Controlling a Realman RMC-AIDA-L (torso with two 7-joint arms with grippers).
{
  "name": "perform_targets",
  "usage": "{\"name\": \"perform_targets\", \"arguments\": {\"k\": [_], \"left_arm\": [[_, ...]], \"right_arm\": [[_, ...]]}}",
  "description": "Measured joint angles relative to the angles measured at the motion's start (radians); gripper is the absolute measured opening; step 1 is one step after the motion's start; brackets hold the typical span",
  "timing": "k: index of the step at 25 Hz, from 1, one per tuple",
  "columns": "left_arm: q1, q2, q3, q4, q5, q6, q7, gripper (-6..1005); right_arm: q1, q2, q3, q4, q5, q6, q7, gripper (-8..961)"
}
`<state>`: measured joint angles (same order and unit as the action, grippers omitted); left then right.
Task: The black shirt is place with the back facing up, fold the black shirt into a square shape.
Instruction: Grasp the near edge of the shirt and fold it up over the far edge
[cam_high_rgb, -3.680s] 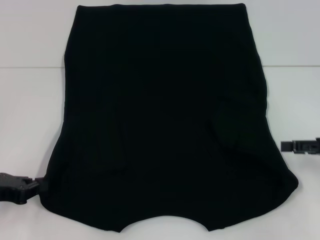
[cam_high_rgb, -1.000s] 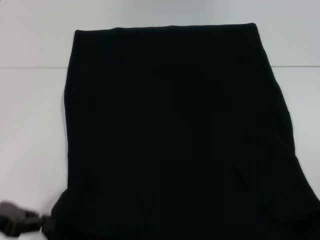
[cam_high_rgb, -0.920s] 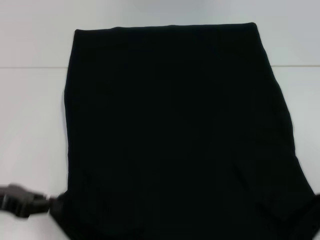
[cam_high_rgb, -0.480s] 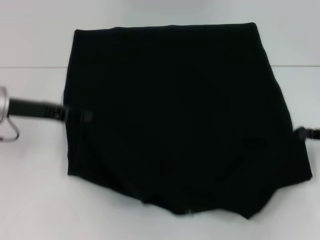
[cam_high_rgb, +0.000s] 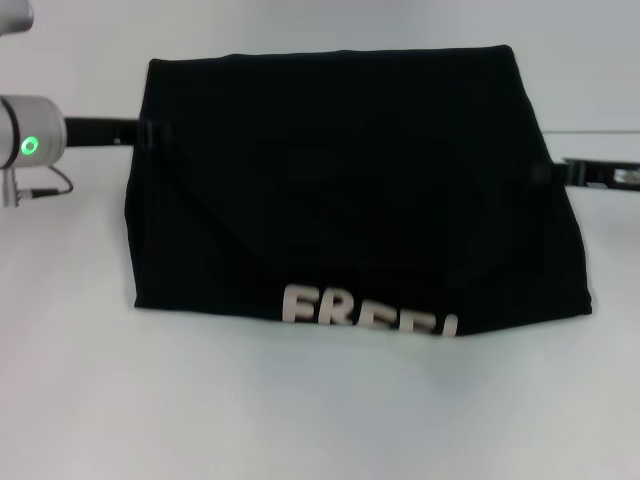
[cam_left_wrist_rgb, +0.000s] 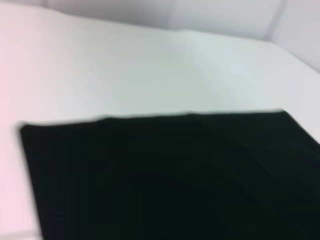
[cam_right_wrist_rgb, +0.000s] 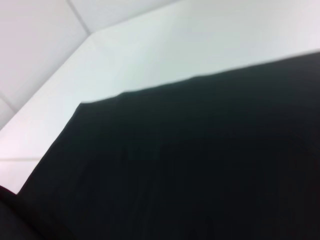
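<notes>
A plain white table (cam_high_rgb: 320, 400) under a pale wall; the black shirt (cam_high_rgb: 350, 190) lies across its middle, near half doubled back so "FREE!" shows along the fold; the left gripper (cam_high_rgb: 150, 132) pinches the shirt's left edge, the right gripper (cam_high_rgb: 545, 172) its right edge, both closed on cloth and raised.

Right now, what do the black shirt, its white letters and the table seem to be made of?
The black shirt: soft matte knit fabric, probably cotton; it drapes and folds with no shine. The white letters: seemingly a flat print on the cloth, pale against the black; its exact kind is unclear. The table: a smooth, hard white surface, possibly laminate, slightly glossy.
</notes>
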<state>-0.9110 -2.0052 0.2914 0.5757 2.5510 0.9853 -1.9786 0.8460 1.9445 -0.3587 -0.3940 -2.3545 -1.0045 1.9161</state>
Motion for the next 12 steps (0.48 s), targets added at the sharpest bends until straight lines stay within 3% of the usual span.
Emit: {"name": "perform_targets", "arguments": {"k": [6, 12], "left_arm": [[-0.039, -0.002, 0.002, -0.067, -0.031, -0.225, 0.019, 37], [-0.047, -0.003, 0.035, -0.12, -0.124, -0.358, 0.075, 37]], "right_arm": [[0.079, 0.027, -0.003, 0.033, 0.0, 0.151, 0.009, 21], [0.136, 0.047, -0.009, 0.069, 0.0, 0.306, 0.032, 20]]}}
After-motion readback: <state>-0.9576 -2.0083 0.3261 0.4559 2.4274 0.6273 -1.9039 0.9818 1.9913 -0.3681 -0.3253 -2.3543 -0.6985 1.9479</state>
